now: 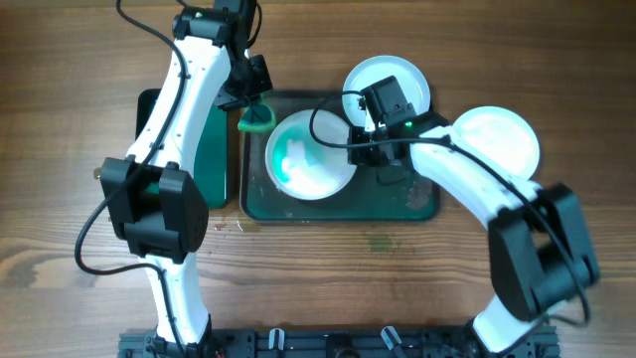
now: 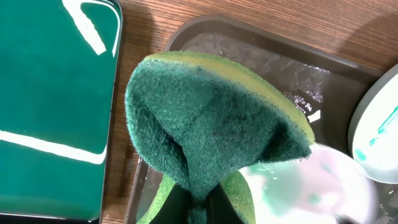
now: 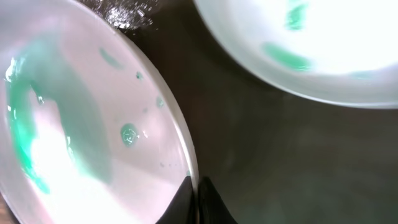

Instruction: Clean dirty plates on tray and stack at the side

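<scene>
Plate (image 1: pixel 303 159): smeared with teal, held over the left half of the tray (image 1: pixel 397 204). Its right rim is pinched; that edge is lifted off the tray floor.
Tray: dark green, wet on its floor, in the middle of the table (image 1: pixel 60 60).
Right gripper (image 3: pixel 196 183): closed on the plate's right rim, jaws straddling the edge, over the tray near its middle.
Left gripper (image 1: pixel 250 99): clamped on the sponge (image 2: pixel 211 118), over the tray's far-left corner, just beside the plate's far rim and not on its face.
Sponge: folded in the grip, dark scouring side outward.
Far plate (image 1: pixel 373 75): overlaps the tray's far rim and carries teal marks, so it needs washing too.
Side plate (image 1: pixel 502 134): on the table to the right of the tray, apart from its rim. It looks clean under glare and is likely the start of the stack.
Small tray (image 2: pixel 56 106): just left of the tray.
Step in hand: moving the plate to the side stack, as I judge it.
Doing it well: hold the rim firmly so the plate cannot spin or slide. Carry it clear of the tray's rim and lower it gently onto the side plate.
Risk: a knock on the tray's rim could lever the plate out of the pinch.
</scene>
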Motion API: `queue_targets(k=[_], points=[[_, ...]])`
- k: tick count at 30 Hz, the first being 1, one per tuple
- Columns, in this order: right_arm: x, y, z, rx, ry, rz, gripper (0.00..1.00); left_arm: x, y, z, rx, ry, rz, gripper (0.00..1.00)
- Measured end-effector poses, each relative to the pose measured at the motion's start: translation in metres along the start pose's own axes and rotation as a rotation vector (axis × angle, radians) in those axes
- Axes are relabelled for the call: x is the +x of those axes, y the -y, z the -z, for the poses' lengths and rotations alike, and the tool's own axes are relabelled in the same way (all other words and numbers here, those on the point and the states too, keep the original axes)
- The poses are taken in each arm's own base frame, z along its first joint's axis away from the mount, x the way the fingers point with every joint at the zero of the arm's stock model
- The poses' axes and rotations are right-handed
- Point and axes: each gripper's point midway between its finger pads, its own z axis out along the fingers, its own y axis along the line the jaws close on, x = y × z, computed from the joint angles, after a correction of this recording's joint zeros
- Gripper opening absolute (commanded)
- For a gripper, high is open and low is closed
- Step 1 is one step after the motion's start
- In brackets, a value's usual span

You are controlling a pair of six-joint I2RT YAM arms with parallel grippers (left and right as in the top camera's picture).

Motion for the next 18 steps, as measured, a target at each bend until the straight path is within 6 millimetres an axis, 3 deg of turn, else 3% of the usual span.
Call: queue_targets(k=[9, 13, 18], points=[[-0.022, 0.008, 0.092, 0.378, 0.333, 0.177, 0.04, 0.0, 0.0, 0.0, 0.003, -0.001, 0.0, 0.04], [-0.029, 0.002, 0.132, 0.511, 0.492, 0.24, 0.04, 0.0, 0.0, 0.0, 0.003, -0.001, 0.0, 0.04], [-0.03, -0.01, 0.17, 0.681, 0.636, 0.351, 0.04, 0.0, 0.0, 0.0, 0.003, -0.001, 0.0, 0.04]])
